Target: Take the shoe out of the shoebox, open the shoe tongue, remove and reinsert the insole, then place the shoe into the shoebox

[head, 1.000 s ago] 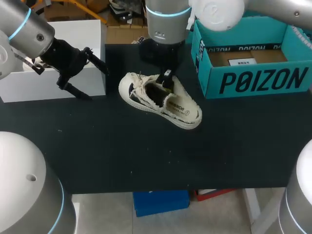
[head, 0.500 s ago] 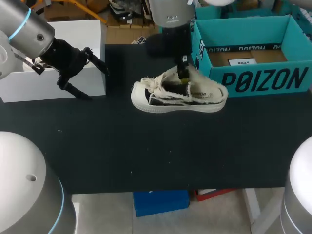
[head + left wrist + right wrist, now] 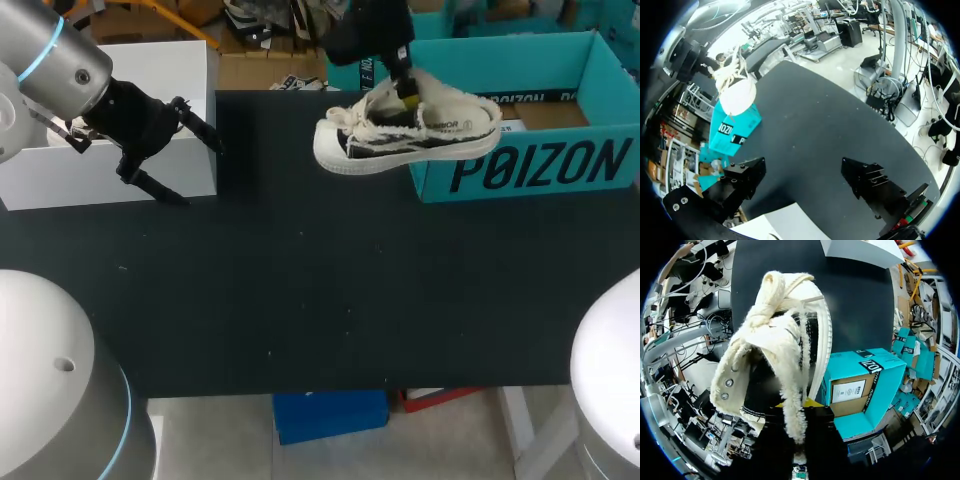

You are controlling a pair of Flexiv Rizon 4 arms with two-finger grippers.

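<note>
Right gripper (image 3: 405,92) holds cream sneaker (image 3: 410,135) aloft near teal shoebox (image 3: 530,165); left gripper (image 3: 200,174) open. Likely final step: lowering it inside.

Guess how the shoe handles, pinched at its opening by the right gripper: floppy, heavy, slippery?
Probably light: the right gripper holds the shoe clear of the table by its upper, roughly level. The upper looks soft, its frayed fabric bunching in the grip, so it may swing. The sole likely keeps it in shape.
</note>
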